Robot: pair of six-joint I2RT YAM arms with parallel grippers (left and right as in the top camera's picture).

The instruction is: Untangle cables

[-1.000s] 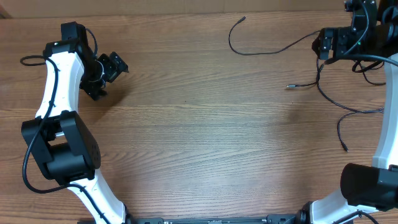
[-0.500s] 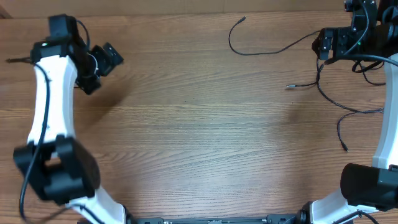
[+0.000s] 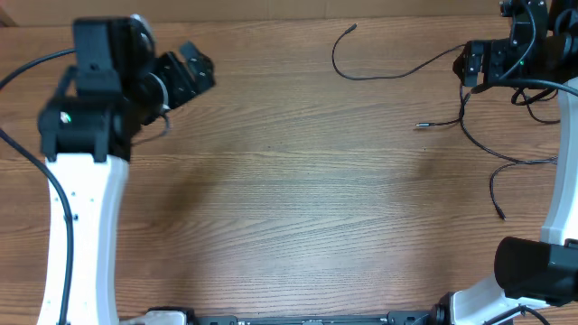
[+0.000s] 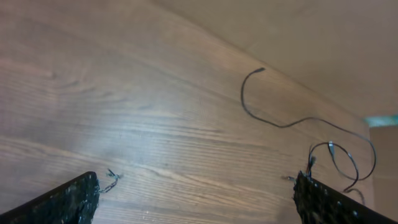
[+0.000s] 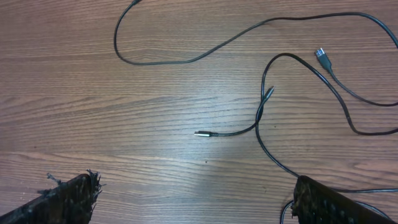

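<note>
Several thin black cables lie loose at the table's far right. One long cable (image 3: 379,76) curves from a plug tip near the back edge toward my right gripper (image 3: 467,65). A short one with a silver tip (image 3: 438,124) and another trailing forward (image 3: 495,185) cross just below that gripper. In the right wrist view the long cable (image 5: 186,59), the silver-tipped cable (image 5: 224,133) and a plug end (image 5: 321,55) lie ahead of my open, empty right gripper (image 5: 196,190). My left gripper (image 3: 188,76) is far left, open and empty (image 4: 196,190). It sees the cables (image 4: 249,106) far off.
The wooden table (image 3: 289,199) spans the view. Thicker black arm cables (image 3: 27,68) run by the right arm (image 3: 542,95) and the left arm. A tan wall edge (image 4: 311,37) lies behind the table.
My left arm has risen and swung toward the back and right, gripper now nearer the back edge. The right arm and the cables have not moved.
</note>
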